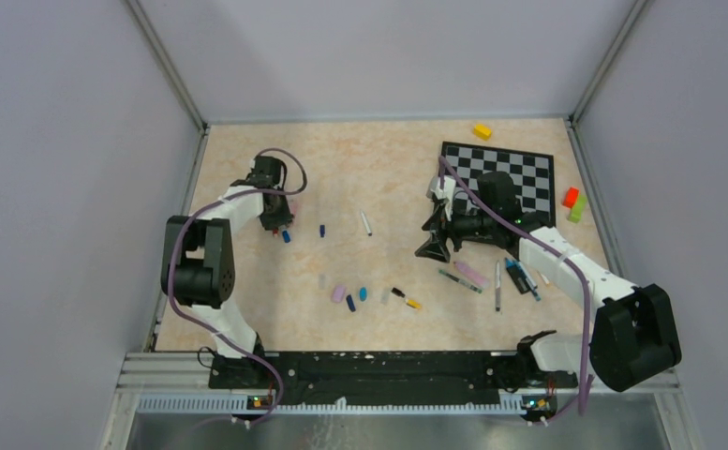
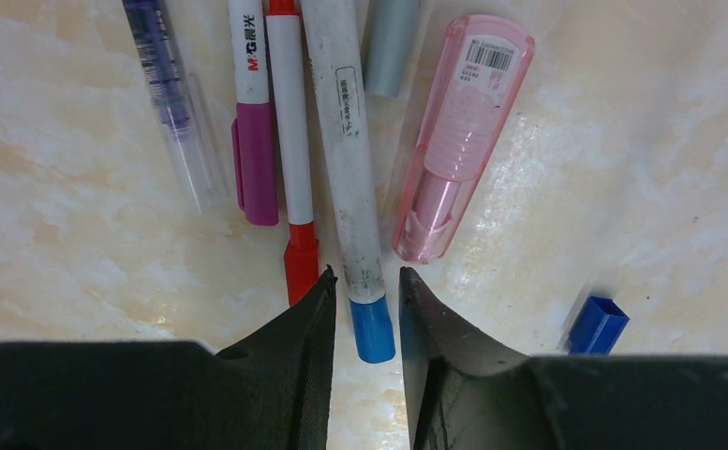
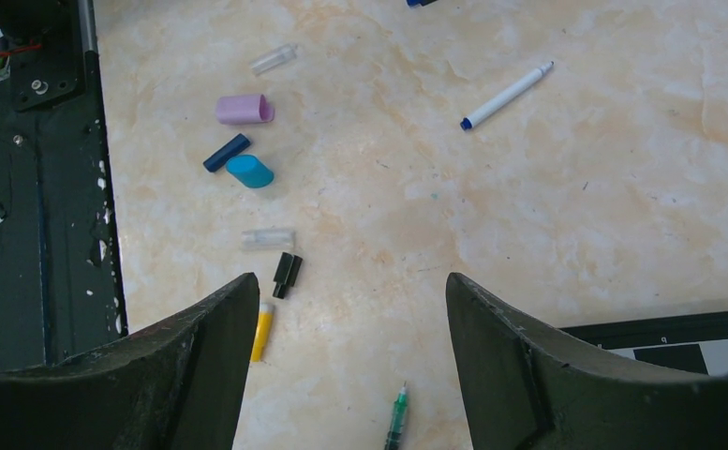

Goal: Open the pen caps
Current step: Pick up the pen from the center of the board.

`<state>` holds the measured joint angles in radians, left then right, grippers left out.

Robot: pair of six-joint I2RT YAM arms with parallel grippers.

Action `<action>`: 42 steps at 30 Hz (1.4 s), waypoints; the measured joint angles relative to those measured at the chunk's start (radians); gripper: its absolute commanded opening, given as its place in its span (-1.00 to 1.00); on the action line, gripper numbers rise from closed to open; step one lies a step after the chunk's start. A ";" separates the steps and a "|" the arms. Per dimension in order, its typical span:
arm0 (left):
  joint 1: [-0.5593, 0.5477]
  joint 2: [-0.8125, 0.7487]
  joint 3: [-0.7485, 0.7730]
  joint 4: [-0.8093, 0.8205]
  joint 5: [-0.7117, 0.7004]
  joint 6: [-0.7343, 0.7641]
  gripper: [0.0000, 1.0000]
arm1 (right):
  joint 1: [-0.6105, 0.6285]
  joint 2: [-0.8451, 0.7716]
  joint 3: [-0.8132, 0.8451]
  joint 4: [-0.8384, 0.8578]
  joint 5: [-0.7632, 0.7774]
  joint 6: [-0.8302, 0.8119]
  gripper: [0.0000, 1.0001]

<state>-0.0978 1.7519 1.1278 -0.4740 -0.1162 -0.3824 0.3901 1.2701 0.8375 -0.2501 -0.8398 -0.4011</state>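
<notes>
Left end effector (image 2: 366, 274) flanks blue cap (image 2: 372, 330) pointing nearward.

Bright, even light — soft shadows

A mat (image 1: 528, 173) lies on the table (image 1: 378, 169) at the upper right of the top view, with one block (image 1: 482, 131) behind it and a pair of blocks (image 1: 573, 203) just to its right. The right gripper (image 1: 431, 234) hangs at the mat's lower left corner, a bunch of pens (image 1: 505, 277) to its lower right. Loose caps (image 1: 350, 296) lie scattered at lower centre, a lone pen (image 1: 365, 223) above them. At upper left, the left gripper (image 2: 364, 281) flanks the capped end (image 2: 372, 328) of one pen in a row of pens (image 2: 285, 141), a stray cap (image 2: 596, 324) at lower right.
</notes>
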 measured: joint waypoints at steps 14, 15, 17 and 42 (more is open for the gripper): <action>0.000 0.041 0.002 -0.007 -0.009 0.011 -0.55 | 0.000 0.000 0.000 0.000 0.000 0.000 0.41; 0.000 0.041 0.002 -0.007 -0.010 0.012 -0.57 | 0.000 0.000 0.000 0.000 0.000 0.000 0.41; 0.000 0.041 0.002 -0.008 -0.010 0.012 -0.65 | 0.000 0.000 0.000 0.000 0.000 0.000 0.41; 0.003 -0.405 -0.187 0.077 0.235 0.045 -1.00 | 0.000 0.000 0.000 -0.067 -0.107 -0.117 0.38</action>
<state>-0.0944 1.3468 0.9405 -0.3965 0.1192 -0.3370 0.3897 1.2705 0.8375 -0.3168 -0.9466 -0.5186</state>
